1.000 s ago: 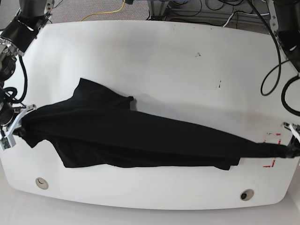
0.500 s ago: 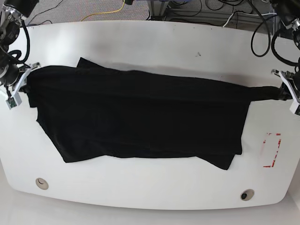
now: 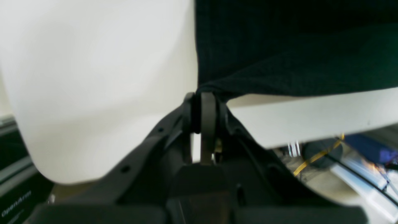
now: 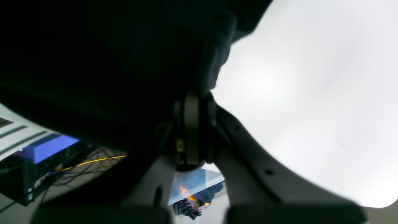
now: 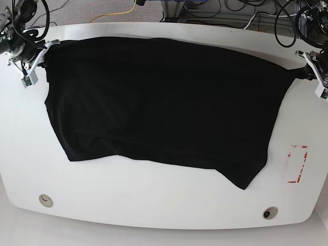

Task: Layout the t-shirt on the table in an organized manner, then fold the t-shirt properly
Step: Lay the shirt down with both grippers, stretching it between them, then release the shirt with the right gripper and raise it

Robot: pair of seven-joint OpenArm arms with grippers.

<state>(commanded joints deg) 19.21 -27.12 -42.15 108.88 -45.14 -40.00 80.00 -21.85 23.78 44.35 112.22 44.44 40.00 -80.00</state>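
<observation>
I have the black t-shirt (image 5: 159, 102) pinched at two places along its far edge, one in each of my grippers. My left gripper (image 3: 200, 102) has its jaws closed on a bit of cloth. In the left wrist view the shirt runs up from between the fingertips and spreads to that picture's right, one edge going almost straight up, a fold slanting away beside it. The white counter (image 5: 154, 202) shows on the other side of that edge, and also in a strip beneath the cloth.

My right gripper (image 4: 196, 99) is pressed together on the shirt too. There the fabric bunches into a soft ridge rising from the fingertips, with dark cloth filling the area to the picture's left and bare white counter to the right. The cloth is blurred and very dark near the tips, so I cannot tell how many layers I have between them.

In the base view the shirt hangs between my two grippers as one broad dark sheet, its upper edge bowing gently from one to the other. Its lower part reaches toward the near side of the counter, ending in a pointed corner on the side of my left arm, near the red marking (image 5: 299, 164) but apart from it.
</observation>
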